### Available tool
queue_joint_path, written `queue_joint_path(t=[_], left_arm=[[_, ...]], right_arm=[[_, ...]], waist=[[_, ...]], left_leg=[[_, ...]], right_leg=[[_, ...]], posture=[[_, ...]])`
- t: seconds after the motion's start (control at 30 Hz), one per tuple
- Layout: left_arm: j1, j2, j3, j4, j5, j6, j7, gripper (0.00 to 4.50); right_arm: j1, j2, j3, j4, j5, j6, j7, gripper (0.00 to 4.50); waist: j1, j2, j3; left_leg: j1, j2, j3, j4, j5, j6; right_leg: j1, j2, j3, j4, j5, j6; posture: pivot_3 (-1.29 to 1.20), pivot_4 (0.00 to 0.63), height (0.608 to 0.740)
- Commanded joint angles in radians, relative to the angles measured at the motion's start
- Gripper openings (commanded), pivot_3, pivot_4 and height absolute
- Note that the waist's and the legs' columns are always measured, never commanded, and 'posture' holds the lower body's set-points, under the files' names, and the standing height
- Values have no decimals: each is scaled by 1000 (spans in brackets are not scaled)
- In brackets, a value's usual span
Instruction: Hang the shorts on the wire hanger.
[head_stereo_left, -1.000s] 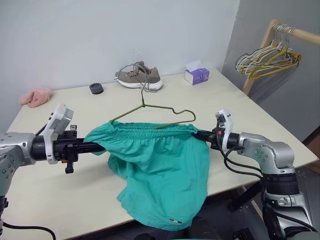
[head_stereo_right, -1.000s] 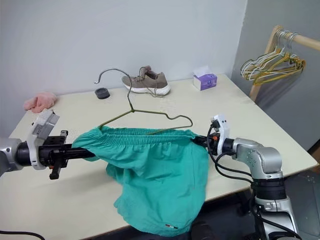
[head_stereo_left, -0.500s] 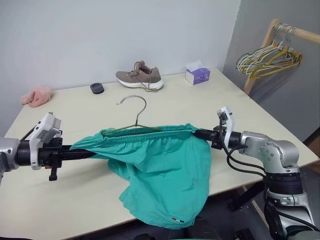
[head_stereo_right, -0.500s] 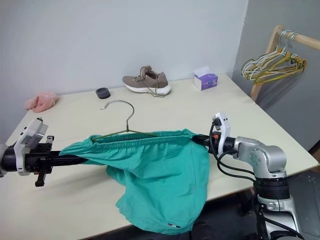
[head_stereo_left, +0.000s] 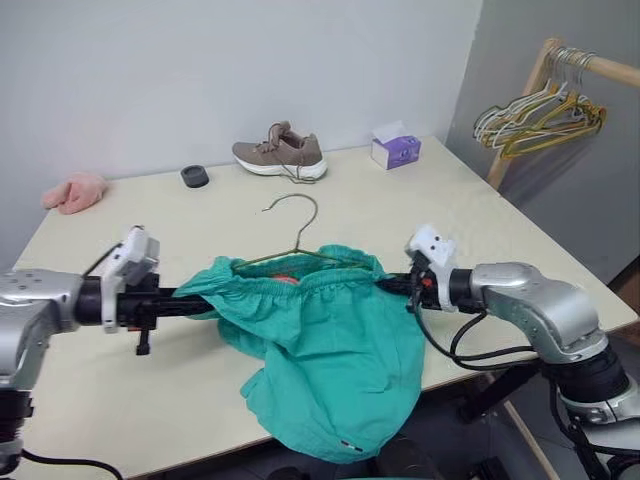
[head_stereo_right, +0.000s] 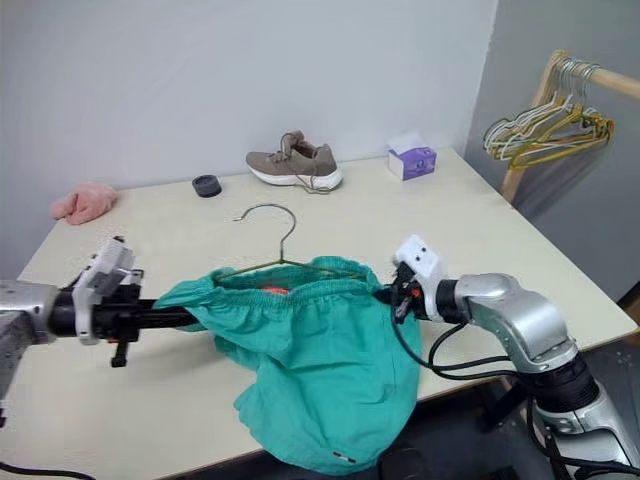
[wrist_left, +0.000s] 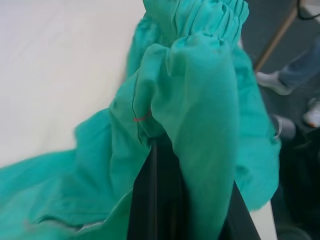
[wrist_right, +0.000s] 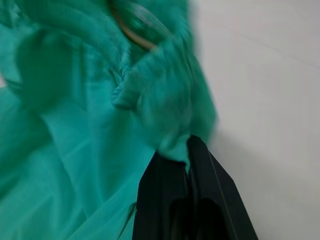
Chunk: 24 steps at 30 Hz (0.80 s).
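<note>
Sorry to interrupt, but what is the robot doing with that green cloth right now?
It is hanging the shorts on a hanger. The left gripper and right gripper each pinch one end of the waistband, jaws shut, holding it above the table. The hanger's lower part sits inside the waistband and its hook sticks up.

- A beige table (head_stereo_left: 470, 215) spreads beneath and beyond both sets of jaws.
- A brown shoe (head_stereo_left: 279, 152) with a white sole lies at the table's far edge, well beyond the jaws, laces trailing.
- A small dark round object (head_stereo_left: 195, 176) sits beside the shoe, on the left jaws' side.
- A pink fluffy item (head_stereo_left: 72, 192) lies at the far corner, well beyond the left jaws.
- A purple tissue box (head_stereo_left: 396, 148) stands well beyond the right jaws.
- A wooden rack (head_stereo_left: 560, 62) beyond the right jaws carries bunched white and yellow hangers (head_stereo_left: 535, 115).
- A person's shoes (wrist_left: 274, 83) show on the floor beyond the left jaws.
</note>
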<state>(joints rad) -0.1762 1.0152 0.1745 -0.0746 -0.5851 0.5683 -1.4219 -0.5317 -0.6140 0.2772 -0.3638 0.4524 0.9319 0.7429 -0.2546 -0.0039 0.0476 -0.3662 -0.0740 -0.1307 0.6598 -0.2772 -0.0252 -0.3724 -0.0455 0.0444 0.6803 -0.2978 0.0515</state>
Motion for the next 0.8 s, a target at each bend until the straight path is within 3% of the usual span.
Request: queue_joint_path(t=[0.03, 0.17, 0.43, 0.7, 0.8], left_arm=[[-23, -2, -19, -80, -40, 39, 6, 0], [-41, -6, -44, -121, -42, 77, 19, 0], [-68, -19, -49, -149, -55, 121, 58, 0], [-73, -22, -47, -166, -67, 131, 83, 0], [-75, -21, -48, -171, -74, 133, 83, 0]], right_arm=[[-49, -8, 15, -51, -24, -43, 24, 18], [-73, -39, 43, -54, -79, -80, 44, 934], [-13, -217, 14, -129, -87, -70, 150, 3736], [144, -425, -116, -167, -16, -49, 263, 3736], [151, -431, -147, -130, -34, -84, 250, 3736]], waist=[[-1, -1, 0], [3, -1, 0], [4, -1, 0], [5, -1, 0], [-1, -1, 0]], left_leg=[[0, 0, 0, 0, 0, 0], [0, 0, 0, 0, 0, 0], [0, 0, -1, 0, 0, 0], [-1, 0, 0, 0, 0, 0], [0, 1, 1, 0, 0, 0]], right_leg=[[0, 0, 0, 0, 0, 0], [-1, 0, 0, 0, 0, 0], [-1, 0, -1, -1, 0, 0], [1, 0, -2, -2, -1, 0], [3, 0, -1, -2, -1, 0]], posture=[[-304, 0, 740], [-304, 0, 740], [-321, 0, 740], [-324, 0, 740], [-325, 0, 740]])
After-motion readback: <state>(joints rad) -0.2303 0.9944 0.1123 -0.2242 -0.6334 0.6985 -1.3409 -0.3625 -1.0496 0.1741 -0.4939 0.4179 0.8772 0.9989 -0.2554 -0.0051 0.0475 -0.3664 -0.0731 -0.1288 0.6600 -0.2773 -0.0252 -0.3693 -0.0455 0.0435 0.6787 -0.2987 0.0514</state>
